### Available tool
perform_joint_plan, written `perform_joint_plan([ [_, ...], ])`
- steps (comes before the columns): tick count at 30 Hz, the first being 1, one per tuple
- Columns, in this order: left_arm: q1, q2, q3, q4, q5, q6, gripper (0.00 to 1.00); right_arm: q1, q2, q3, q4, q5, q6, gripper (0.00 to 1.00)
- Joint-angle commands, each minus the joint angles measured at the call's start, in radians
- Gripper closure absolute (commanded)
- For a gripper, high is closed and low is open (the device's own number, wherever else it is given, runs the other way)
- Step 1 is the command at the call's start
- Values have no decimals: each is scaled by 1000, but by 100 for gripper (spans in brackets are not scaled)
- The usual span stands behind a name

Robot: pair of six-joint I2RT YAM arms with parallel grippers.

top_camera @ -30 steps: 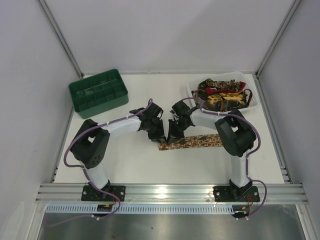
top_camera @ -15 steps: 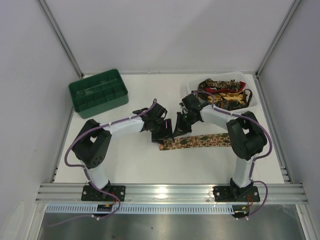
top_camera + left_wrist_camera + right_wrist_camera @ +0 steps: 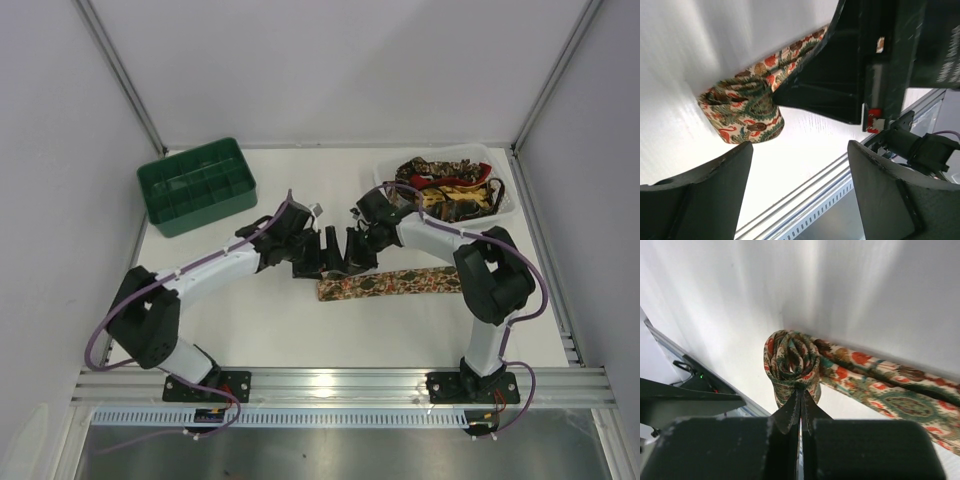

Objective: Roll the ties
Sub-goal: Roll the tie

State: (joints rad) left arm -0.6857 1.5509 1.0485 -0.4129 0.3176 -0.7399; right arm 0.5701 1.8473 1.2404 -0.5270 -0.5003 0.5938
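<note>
A floral tie (image 3: 400,283) lies flat across the table, its left end wound into a small roll (image 3: 790,360). My right gripper (image 3: 801,390) is shut, its tips pinching the gathered fabric at the roll's near edge. In the top view the right gripper (image 3: 352,262) stands over that end. My left gripper (image 3: 799,150) is open with nothing between its fingers (image 3: 705,195). The roll (image 3: 745,117) sits just beyond its left finger, apart from it. From above, the left gripper (image 3: 312,260) hangs beside the right one. More ties (image 3: 445,190) are heaped in the back-right tray.
A clear plastic tray (image 3: 383,180) holds the heaped ties at the back right. A green compartmented crate (image 3: 195,185) stands at the back left. The metal rail (image 3: 340,382) runs along the table's near edge. White walls close in the sides and back.
My left gripper has opened wide and drawn away from the tie's rolled end; its arm has swung lower and to the left. The right gripper has stayed shut at the roll.
</note>
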Motion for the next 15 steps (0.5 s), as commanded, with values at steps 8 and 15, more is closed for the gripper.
perform_joint_plan([
  [8,166,-230,-191,13,46,43,20,68,-77,64,-60,81,-5,100],
  [15,190,-296,-291,19,43,43,20,79,-115,91,-97,62,-28,100],
])
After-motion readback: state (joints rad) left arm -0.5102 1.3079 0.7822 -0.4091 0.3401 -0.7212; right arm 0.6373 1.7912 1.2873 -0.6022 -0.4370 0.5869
